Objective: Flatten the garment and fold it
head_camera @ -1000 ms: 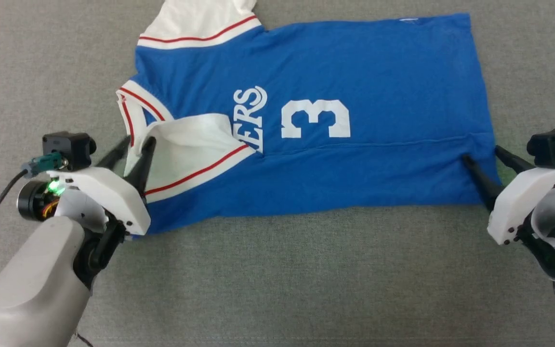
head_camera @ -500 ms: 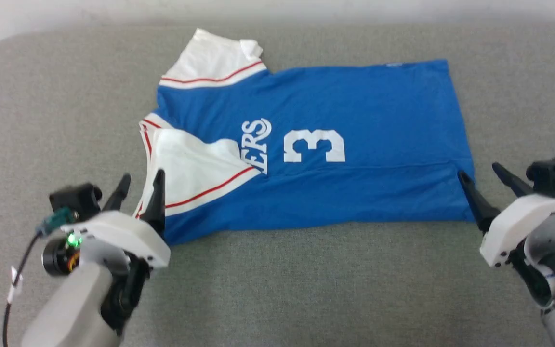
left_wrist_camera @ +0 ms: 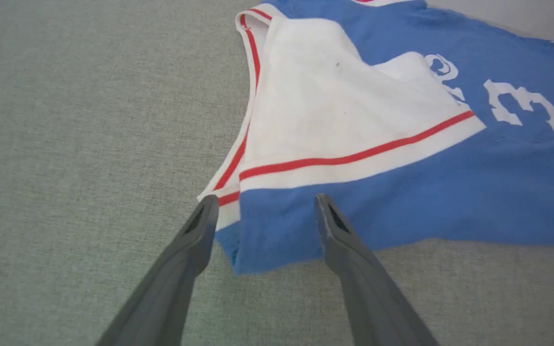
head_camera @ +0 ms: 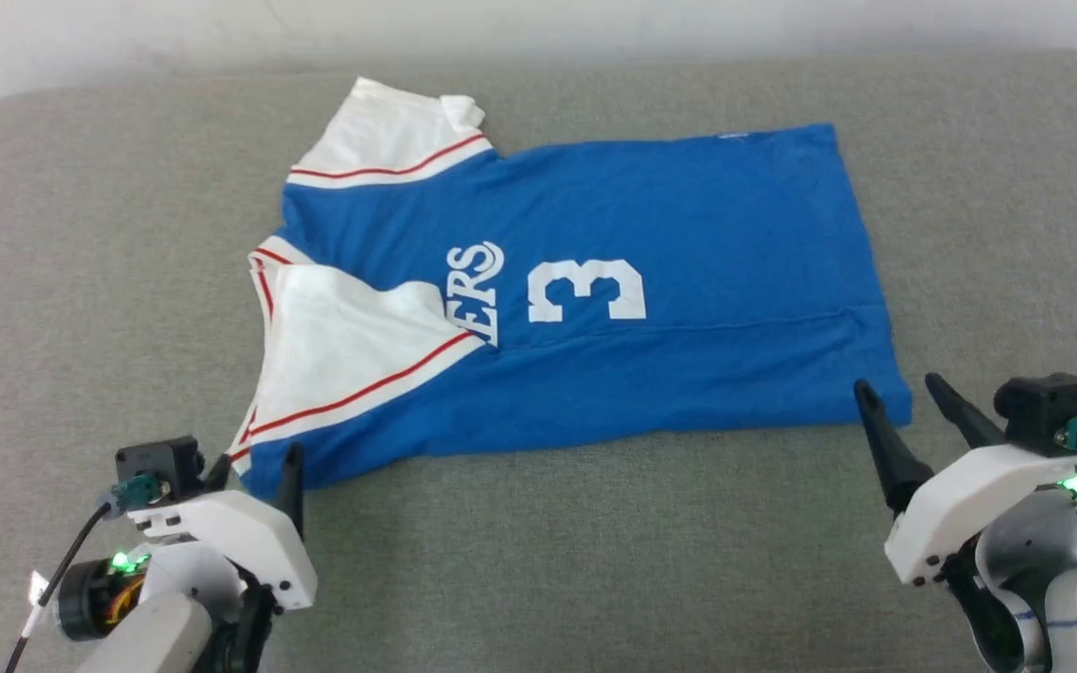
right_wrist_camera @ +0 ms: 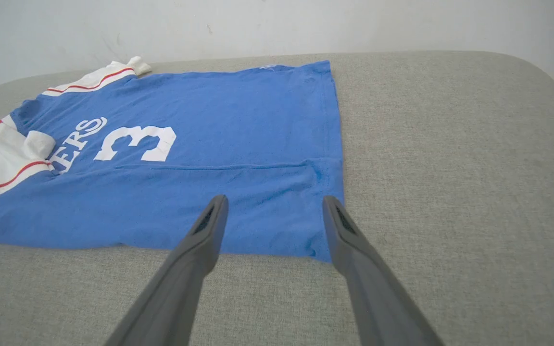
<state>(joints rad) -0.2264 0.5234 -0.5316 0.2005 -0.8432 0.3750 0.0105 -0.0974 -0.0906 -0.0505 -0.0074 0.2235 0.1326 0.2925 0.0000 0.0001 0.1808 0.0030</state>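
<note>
Left gripper [head_camera: 256, 460], lower left of the head view: fingers spread wide, holding nothing, its tips on either side of the near left corner of the garment [head_camera: 688, 215]; whether they touch the cloth cannot be told. Right gripper [head_camera: 897, 385], lower right: fingers likewise apart and empty, the near right hem corner showing between its tips in the right wrist view. Garment: blue, lying across the middle of the grey padded surface [head_camera: 538, 561], near edge folded over along a straight crease. Near white sleeve [head_camera: 342, 346] laid onto the front, covering part of the lettering [head_camera: 475, 292] beside the number 3 [head_camera: 585, 290]. Far sleeve [head_camera: 389, 140]: upper left, spread outward.
</note>
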